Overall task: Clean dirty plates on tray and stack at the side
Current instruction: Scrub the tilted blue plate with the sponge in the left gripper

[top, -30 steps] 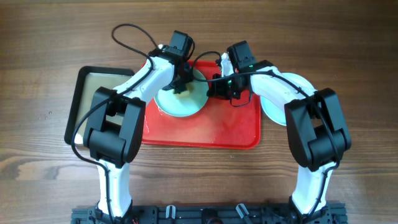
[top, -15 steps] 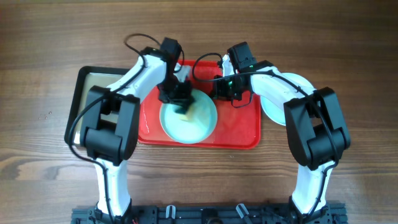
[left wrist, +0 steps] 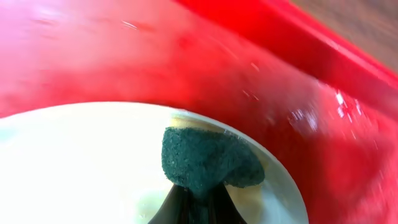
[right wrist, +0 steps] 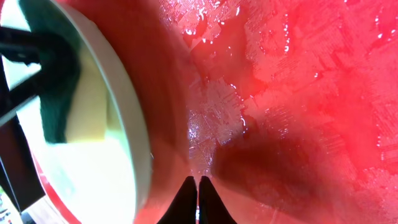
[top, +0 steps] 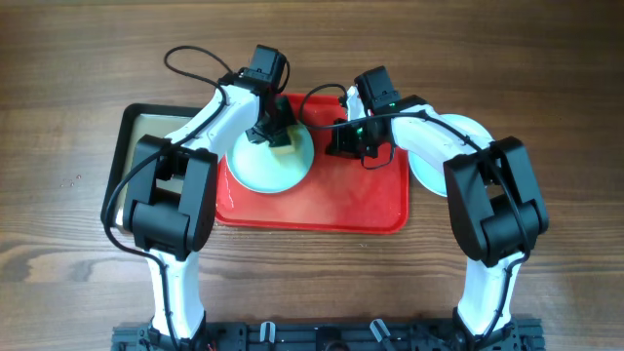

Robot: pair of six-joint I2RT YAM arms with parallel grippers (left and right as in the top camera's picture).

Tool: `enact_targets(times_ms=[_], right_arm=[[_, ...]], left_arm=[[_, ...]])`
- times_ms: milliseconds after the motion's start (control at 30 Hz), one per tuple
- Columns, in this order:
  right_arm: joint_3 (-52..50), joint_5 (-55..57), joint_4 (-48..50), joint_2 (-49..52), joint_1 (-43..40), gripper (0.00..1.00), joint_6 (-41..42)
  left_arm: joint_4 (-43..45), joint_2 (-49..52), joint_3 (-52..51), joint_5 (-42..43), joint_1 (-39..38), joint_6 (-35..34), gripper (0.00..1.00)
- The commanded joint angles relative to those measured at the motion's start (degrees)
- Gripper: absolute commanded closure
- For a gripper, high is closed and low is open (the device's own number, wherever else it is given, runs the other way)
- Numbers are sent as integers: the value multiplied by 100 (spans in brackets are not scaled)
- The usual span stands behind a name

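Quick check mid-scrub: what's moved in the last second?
The left claw, shut on the sponge, swept toward the near edge of the tray, then back to the far side. The pale blue plate slid with it and now sits further left. The right claw, shut, the tray and the white plate beside it stayed put.

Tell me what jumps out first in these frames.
The big red tray mid-table grabs the eye, its floor wet and glistening, a pale blue plate on its left half. The left gripper presses a green-topped sponge onto that plate, while the right gripper, jaws shut, sits just beside the plate's rim. A second plate lies off the tray on the right, partly under the right arm.
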Motion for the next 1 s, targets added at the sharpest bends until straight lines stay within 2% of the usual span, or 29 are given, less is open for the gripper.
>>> enact_targets(times_ms=[0,33,67,200,267,400,500,567,633,667,700,767,833,967], right_arm=[[7,-101,22,87,120,64,37],[7,-101,35,87,153,54,48],[7,-101,52,87,184,51,50],[7,-98,269,87,382,50,149],[7,68,400,87,544,54,341],[7,1272,363,87,1032,71,1161],[7,1543,361,87,1202,96,1360],[7,1561,339,87,1189,96,1360],[7,1554,332,87,1174,96,1360],[7,1550,326,87,1161,96,1353],[7,1491,321,87,1143,96,1351],[7,1318,328,87,1084,96,1300],[7,1165,326,87,999,96,1202],[7,1167,332,87,962,96,1198]], left_arm=[[-122,343,-221,-785,120,-802,96],[-131,343,-221,-610,122,-881,96],[-129,343,-221,-455,129,-883,96],[-247,343,-221,-138,138,-879,96],[-297,343,-221,57,168,-879,96],[-297,343,-221,608,326,-879,96],[-297,343,-221,686,415,-772,96],[-308,343,-221,531,407,-190,96],[-468,343,-221,33,376,334,96],[-625,343,-221,-323,354,765,96],[-723,343,-221,-341,345,1394,96],[-999,343,-221,15,345,2592,96],[-1392,343,-221,778,345,3860,96],[-1941,343,-221,1753,345,5093,96]])
